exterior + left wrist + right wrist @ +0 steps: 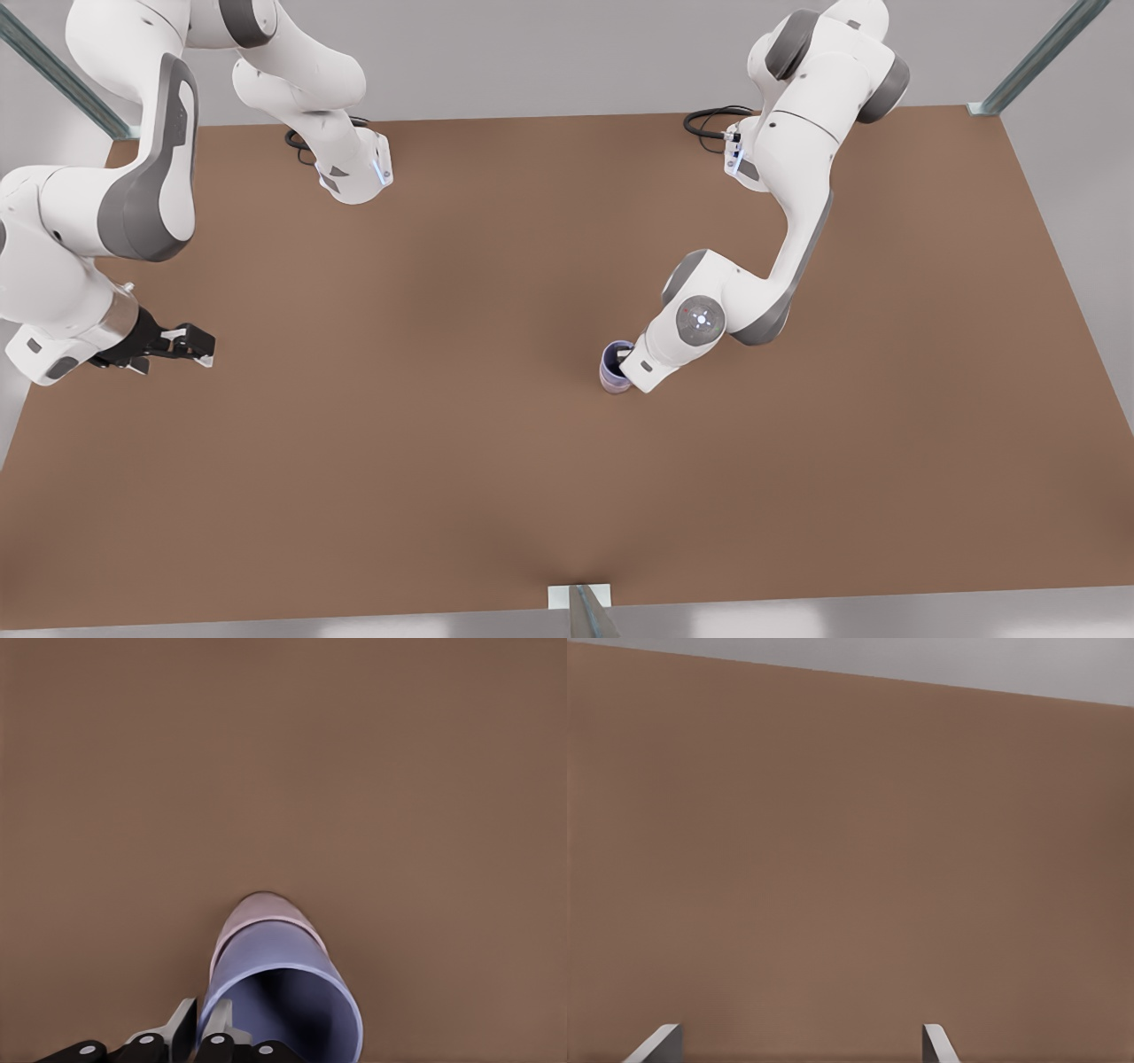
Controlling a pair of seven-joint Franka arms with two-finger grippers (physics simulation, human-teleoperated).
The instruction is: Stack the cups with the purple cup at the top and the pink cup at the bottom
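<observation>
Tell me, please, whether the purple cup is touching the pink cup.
Touching. The left wrist view shows the purple cup nested inside the pink cup, whose base pokes out beyond it, with the left gripper at the purple cup's rim.

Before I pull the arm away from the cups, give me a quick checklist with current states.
1. Purple cup nested inside pink cup, pink underneath: ok.
2. Stack upright on the table: ok, as far as the front view shows.
3. Left gripper at the purple cup's rim, grip released: cannot tell.
4. Right gripper open, parked at the front view's left, far from the stack: ok.
5. Purple cup fully seated: cannot tell.
</observation>
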